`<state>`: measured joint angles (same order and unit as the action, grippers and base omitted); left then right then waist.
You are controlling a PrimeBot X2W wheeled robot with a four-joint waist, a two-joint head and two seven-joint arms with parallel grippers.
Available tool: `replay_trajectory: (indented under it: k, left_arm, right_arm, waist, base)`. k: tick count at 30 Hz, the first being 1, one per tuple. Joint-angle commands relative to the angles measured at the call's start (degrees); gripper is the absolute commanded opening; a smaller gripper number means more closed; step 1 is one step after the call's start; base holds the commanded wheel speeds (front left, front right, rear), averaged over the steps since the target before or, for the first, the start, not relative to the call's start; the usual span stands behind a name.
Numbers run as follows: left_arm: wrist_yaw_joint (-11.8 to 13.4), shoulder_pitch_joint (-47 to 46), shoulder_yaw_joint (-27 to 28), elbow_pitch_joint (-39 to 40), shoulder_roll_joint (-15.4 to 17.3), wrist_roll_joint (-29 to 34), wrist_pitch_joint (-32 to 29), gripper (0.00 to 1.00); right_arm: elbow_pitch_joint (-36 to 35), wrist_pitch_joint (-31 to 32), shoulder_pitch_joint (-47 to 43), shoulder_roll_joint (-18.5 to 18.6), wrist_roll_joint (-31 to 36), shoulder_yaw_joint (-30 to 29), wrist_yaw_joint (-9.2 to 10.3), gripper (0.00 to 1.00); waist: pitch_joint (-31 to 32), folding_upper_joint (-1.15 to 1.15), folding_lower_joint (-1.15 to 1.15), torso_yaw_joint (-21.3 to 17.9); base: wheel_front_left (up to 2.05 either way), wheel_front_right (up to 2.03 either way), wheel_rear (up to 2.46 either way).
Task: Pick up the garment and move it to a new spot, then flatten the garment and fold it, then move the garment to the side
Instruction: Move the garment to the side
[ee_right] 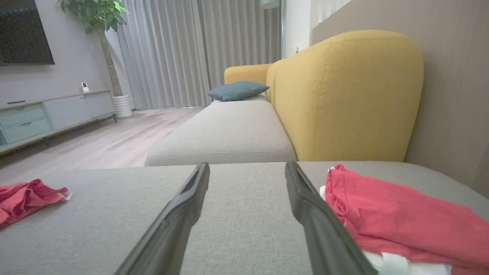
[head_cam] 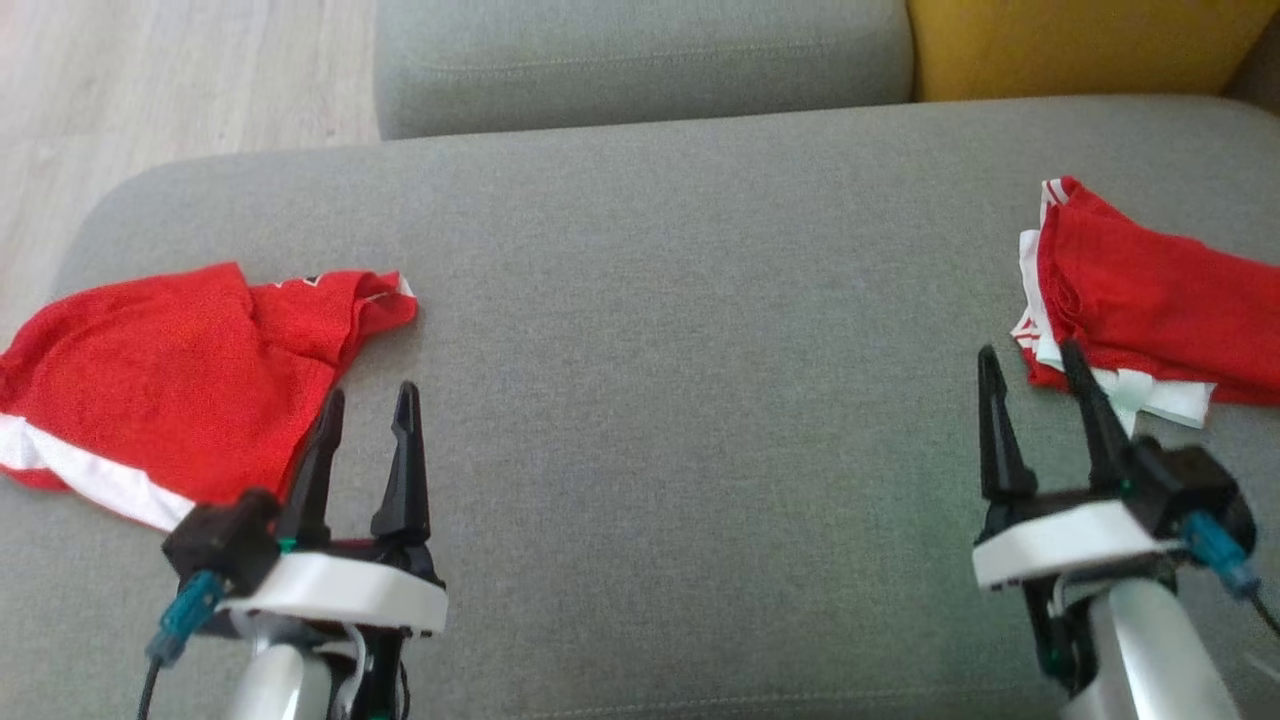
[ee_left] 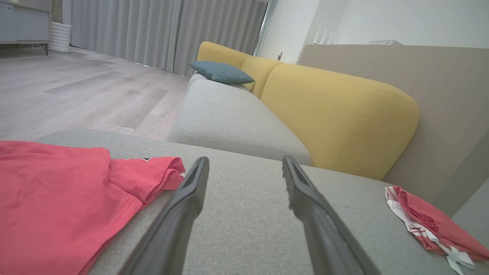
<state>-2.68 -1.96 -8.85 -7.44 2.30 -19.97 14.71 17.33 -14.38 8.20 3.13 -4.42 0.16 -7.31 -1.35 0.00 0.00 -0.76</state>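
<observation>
One rumpled red garment [head_cam: 150, 380] w/ white hem [head_cam: 90, 478] on woven grey cushion [head_cam: 700, 300].

A red fabric garment with a white hem band [head_cam: 170, 390] lies loosely rumpled at the left of the grey fabric seat [head_cam: 680, 300]. A second red-and-white garment [head_cam: 1150, 300] sits folded in a small pile at the right edge.

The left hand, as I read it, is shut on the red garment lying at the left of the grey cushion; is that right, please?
Not quite: the left hand is open, not shut on the red garment; the left wrist view shows bare grey cushion between its spread fingers. The garment does lie at the left of the cushion.
</observation>
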Motion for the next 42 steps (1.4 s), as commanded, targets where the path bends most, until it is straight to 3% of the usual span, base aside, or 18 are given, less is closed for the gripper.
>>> replay_trajectory:
  k: [1,12,42]
  left_arm:
    - [0.43,-1.54,1.7,2.52,0.58,0.33,0.29,1.0]
    - [0.86,0.78,0.82,3.34,0.58,1.39,0.29,1.0]
    - [1.2,-0.09,0.36,3.37,0.58,1.08,0.29,1.0]
  right_arm:
    - [-2.57,-0.6,0.89,-0.21,-1.53,1.86,-0.18,1.0]
    - [-6.76,-0.62,-3.78,-0.24,-4.52,2.57,-0.18,1.0]
    - [-6.82,-0.62,-3.81,-0.25,-6.09,2.41,-0.18,1.0]
  waist:
    - [0.29,0.0,0.0,0.04]
    - [0.77,0.0,0.0,-0.39]
    - [0.85,0.0,0.0,-0.26]
  base:
    - [0.0,0.0,0.0]
    - [0.0,0.0,0.0]
    - [0.0,0.0,0.0]
